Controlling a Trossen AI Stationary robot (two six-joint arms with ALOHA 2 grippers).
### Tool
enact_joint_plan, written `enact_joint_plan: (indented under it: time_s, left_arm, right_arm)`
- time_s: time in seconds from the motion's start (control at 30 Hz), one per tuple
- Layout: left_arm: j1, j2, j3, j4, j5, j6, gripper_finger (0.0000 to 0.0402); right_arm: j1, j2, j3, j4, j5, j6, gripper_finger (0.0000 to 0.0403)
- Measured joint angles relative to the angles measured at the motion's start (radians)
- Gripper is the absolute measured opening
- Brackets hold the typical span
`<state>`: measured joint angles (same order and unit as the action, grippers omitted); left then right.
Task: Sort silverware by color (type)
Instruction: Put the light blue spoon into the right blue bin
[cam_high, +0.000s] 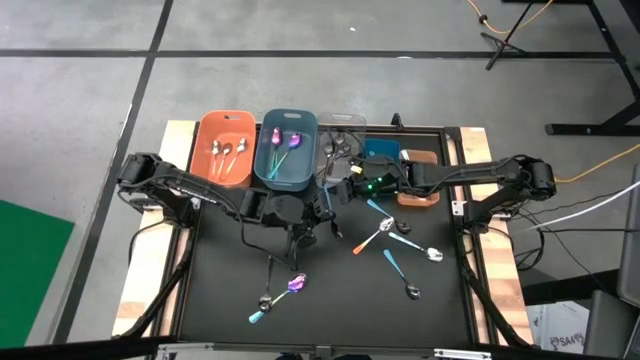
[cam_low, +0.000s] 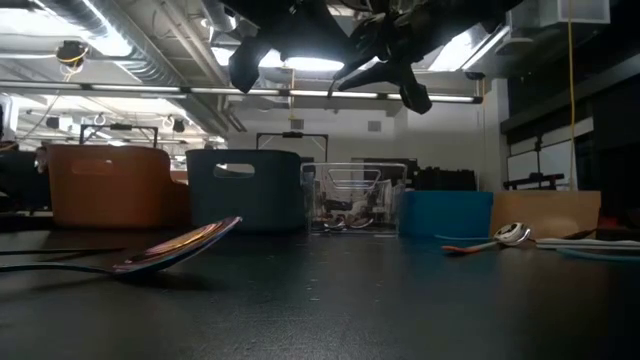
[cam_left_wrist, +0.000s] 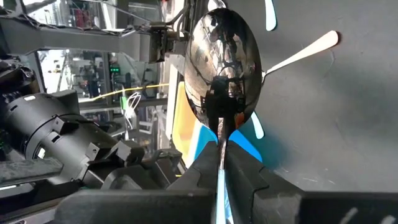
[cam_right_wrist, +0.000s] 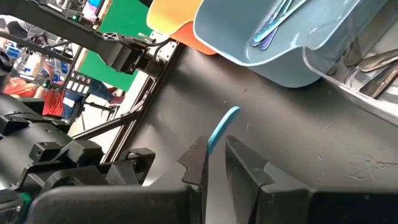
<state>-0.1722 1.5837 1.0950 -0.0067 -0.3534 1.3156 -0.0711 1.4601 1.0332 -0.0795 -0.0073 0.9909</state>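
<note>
Sorting looks maybe half done: the orange bin (cam_high: 226, 146) at upper left holds three spoons, the grey-blue bin (cam_high: 286, 148) beside it two purple ones, the clear bin (cam_high: 340, 140) some silver. About seven pieces of silverware (cam_high: 388, 238) lie on the black table (cam_high: 220, 290), lower middle. Left claw (cam_left_wrist: 222, 163) is clenched on a shiny spoon (cam_left_wrist: 224, 68) mid-frame; right claw (cam_right_wrist: 214, 163) is part open and empty.

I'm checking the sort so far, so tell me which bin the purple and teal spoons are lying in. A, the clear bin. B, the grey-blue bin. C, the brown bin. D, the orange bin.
B: in the high view the purple and teal spoons lie inside the grey-blue bin, between the orange bin and the clear bin.
</note>
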Motion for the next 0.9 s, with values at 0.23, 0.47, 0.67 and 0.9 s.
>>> enact_joint_plan:
  time_s: [0.23,0.47,0.67,0.9]
  left_arm:
    - [-0.009,0.0,0.0,0.0,-0.002,-0.005,0.0006]
    - [-0.034,0.0,0.0,-0.005,0.012,-0.023,0.0006]
    - [-0.056,0.0,0.0,-0.008,0.024,-0.023,0.0006]
    - [-0.061,0.0,0.0,-0.008,0.027,-0.022,0.0006]
  right_arm:
    - [0.035,0.0,0.0,0.0,0.072,0.0,0.0046]
    - [0.032,0.0,0.0,0.0,-0.012,-0.007,0.0046]
    - [0.032,0.0,0.0,0.002,-0.045,0.009,0.0046]
    - [0.032,-0.001,0.0,0.028,-0.169,0.052,0.0046]
